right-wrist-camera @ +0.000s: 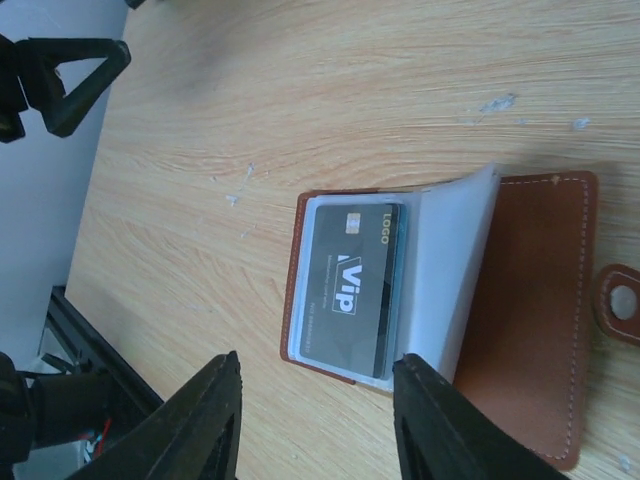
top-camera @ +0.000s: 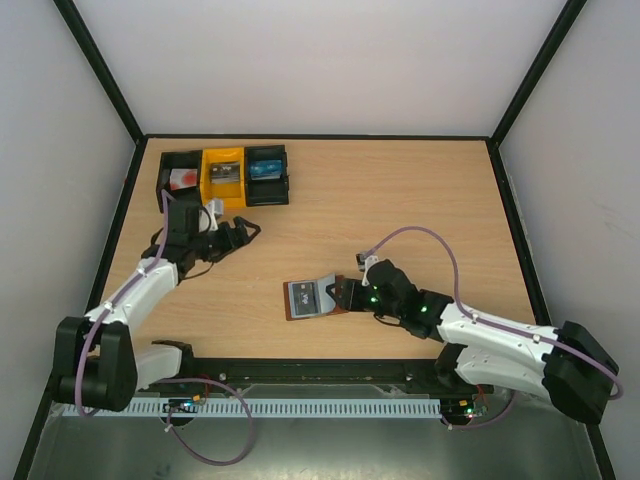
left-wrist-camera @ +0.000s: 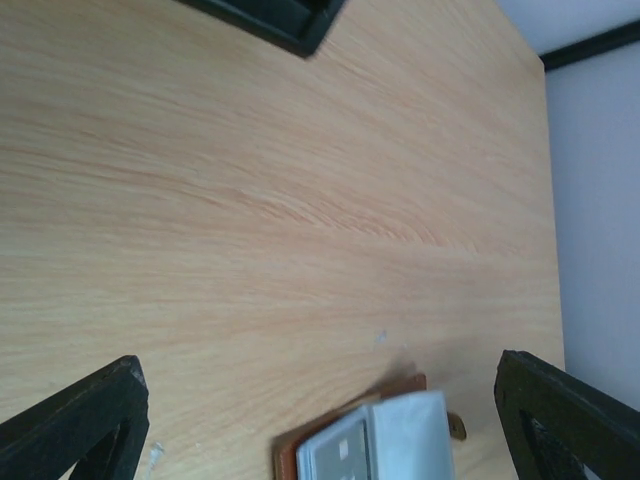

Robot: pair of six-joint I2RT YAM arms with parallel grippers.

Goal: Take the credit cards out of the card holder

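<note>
The card holder (top-camera: 318, 299) lies open near the table's middle, its brown cover (right-wrist-camera: 530, 300) flat and a pale sleeve leaf (right-wrist-camera: 450, 265) standing up. A black credit card (right-wrist-camera: 350, 290) marked VIP sits in the left sleeve, with a blue card's edge (right-wrist-camera: 402, 280) showing behind it. My right gripper (right-wrist-camera: 320, 410) hovers at the holder's near edge, jaws apart on either side of the card pocket's end and gripping nothing. Far to the left, my left gripper (top-camera: 238, 228) stands open and empty. Its wrist view shows the card holder (left-wrist-camera: 370, 440) blurred at the bottom.
Three small bins stand in a row at the back left: black (top-camera: 180, 178), yellow (top-camera: 223, 175) and black (top-camera: 267, 172), each holding small items. A bin corner (left-wrist-camera: 290, 20) shows in the left wrist view. The holder's brown tab (right-wrist-camera: 622, 303) sticks out to the right.
</note>
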